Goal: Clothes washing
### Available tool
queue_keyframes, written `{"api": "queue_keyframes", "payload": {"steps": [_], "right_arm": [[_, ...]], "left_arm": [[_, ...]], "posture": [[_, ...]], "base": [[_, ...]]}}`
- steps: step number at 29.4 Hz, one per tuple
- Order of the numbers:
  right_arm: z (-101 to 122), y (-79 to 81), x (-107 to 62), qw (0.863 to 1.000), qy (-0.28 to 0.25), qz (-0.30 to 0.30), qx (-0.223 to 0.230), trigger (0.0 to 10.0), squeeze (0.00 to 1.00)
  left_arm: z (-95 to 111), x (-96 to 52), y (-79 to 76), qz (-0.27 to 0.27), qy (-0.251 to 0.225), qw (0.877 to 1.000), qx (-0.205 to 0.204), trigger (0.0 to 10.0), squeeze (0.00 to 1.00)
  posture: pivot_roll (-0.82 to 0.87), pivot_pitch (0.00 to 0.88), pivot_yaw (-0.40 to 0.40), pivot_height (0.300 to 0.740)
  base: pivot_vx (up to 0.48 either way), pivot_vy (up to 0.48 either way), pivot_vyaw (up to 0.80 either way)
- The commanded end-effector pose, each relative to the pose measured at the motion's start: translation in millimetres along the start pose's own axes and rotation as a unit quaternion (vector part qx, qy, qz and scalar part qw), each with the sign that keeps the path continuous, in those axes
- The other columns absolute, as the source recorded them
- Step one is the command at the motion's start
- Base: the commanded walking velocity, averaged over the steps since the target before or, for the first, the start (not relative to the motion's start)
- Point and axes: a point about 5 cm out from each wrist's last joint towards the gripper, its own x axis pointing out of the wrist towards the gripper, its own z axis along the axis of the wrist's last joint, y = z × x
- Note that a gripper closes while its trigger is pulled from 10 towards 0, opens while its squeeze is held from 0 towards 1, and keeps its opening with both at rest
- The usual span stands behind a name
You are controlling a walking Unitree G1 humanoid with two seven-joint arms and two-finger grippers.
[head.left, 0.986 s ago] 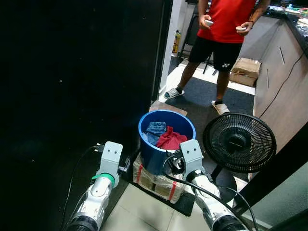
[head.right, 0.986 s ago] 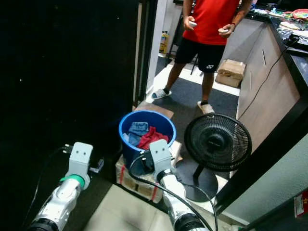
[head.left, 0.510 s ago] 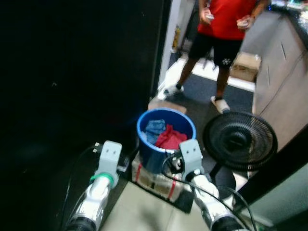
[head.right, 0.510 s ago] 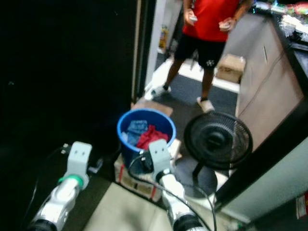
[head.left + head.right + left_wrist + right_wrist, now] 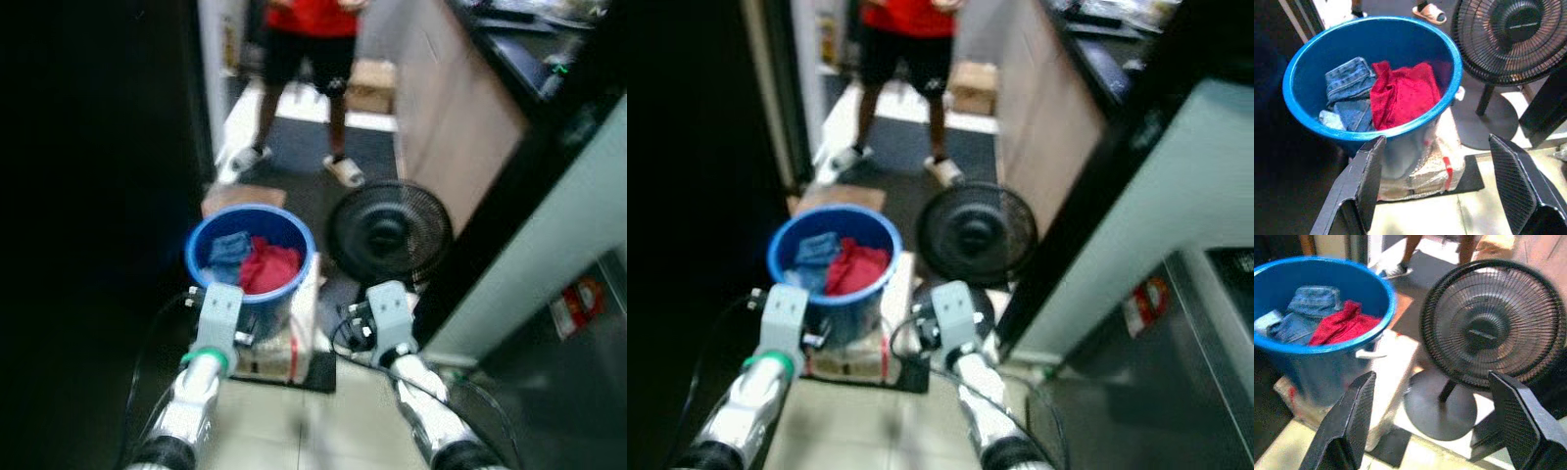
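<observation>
Clothes [image 5: 1382, 93] in bucket [image 5: 1308, 122] beyond spread left pincer [image 5: 1442, 188].

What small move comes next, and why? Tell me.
Probably lower the left gripper into the blue bucket toward the red cloth. Its jaws stand open just short of the rim, and the cloth lies on top beside the jeans. The right gripper faces the fan.
</observation>
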Motion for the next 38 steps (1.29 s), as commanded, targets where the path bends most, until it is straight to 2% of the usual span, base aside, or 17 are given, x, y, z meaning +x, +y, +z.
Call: {"api": "queue_keyframes", "payload": {"steps": [1, 33, 38], "right_arm": [[-2.4, 5.4, -0.8, 1.000, 0.006, 0.007, 0.002, 10.0, 0.00], [-2.1, 6.0, -0.7, 1.000, 0.006, 0.012, -0.003, 10.0, 0.00], [-2.1, 4.8, -0.8, 1.000, 0.006, 0.011, -0.004, 10.0, 0.00]], "left_arm": [[-7.3, -3.3, 2.5, 0.004, 0.010, 1.000, 0.001, 10.0, 0.00], [-8.7, -2.7, 3.9, 0.010, 0.013, 1.000, 0.003, 10.0, 0.00], [-10.1, -2.2, 2.6, 0.005, 0.021, 1.000, -0.004, 10.0, 0.00]], "posture": [[0.08, 0.007, -0.018, 0.740], [0.08, 0.000, -0.022, 0.740], [0.07, 0.000, -0.021, 0.740]], "base": [[0.480, 0.000, 0.00], [0.478, 0.000, 0.00], [0.000, 0.000, 0.00]]}}
